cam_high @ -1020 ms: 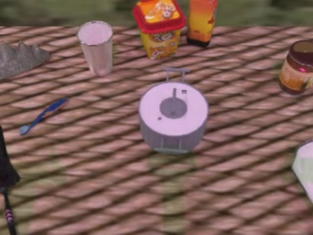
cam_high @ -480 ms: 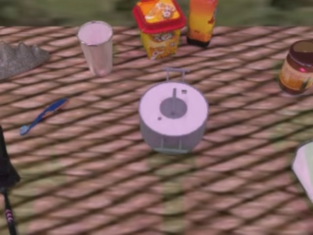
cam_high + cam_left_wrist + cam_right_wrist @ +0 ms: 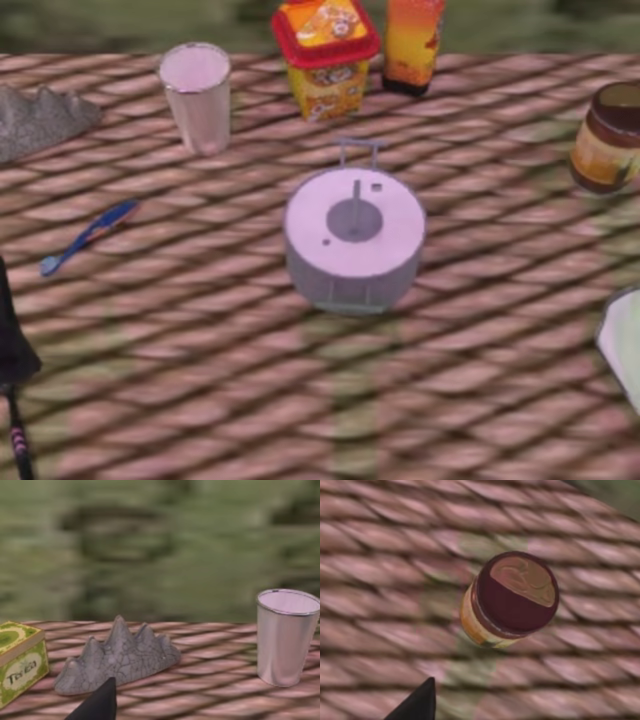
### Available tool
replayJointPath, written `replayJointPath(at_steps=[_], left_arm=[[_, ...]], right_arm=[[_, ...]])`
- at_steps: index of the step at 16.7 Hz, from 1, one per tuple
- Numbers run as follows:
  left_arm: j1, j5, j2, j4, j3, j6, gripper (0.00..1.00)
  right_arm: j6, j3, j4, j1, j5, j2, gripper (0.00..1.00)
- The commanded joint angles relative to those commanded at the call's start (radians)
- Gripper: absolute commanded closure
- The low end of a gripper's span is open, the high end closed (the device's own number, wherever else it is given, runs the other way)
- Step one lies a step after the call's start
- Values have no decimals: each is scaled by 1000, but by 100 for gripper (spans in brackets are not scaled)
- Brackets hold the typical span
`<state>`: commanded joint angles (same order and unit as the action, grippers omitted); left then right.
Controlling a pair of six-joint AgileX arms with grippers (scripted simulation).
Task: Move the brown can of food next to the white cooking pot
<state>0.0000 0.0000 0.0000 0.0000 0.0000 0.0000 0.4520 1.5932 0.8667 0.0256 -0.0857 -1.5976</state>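
Note:
The brown can of food (image 3: 606,138) stands at the table's far right edge, well to the right of the white cooking pot (image 3: 354,238), which sits mid-table with its lid on. In the right wrist view the can (image 3: 510,600) is seen from above, its dark reddish top facing the camera. One dark fingertip (image 3: 420,702) of my right gripper shows short of the can, with nothing against its inner face. My right arm (image 3: 625,345) is out of the top view. My left arm (image 3: 12,350) is parked at the lower left, and one of its fingertips (image 3: 102,702) stands alone.
Along the back stand a white-pink cup (image 3: 196,95), a yellow tub with a red lid (image 3: 326,55) and an orange bottle (image 3: 412,40). A grey rock (image 3: 40,118) and a blue toothbrush (image 3: 88,236) lie at the left. A green tea box (image 3: 20,662) sits beside the rock.

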Motion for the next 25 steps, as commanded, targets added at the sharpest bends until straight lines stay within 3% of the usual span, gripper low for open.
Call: replayJointPath(at_steps=[7, 12, 16, 25], left_arm=[[0, 0, 0, 0, 0, 0, 0], [0, 0, 0, 0, 0, 0, 0], [0, 0, 0, 0, 0, 0, 0], [0, 0, 0, 0, 0, 0, 0]], right_arm=[[194, 649, 348, 15, -29, -652, 0], [284, 947, 504, 23, -42, -954, 0], [308, 1031, 547, 25, -45, -1039, 0], [301, 966, 480, 18, -44, -1040, 0]])
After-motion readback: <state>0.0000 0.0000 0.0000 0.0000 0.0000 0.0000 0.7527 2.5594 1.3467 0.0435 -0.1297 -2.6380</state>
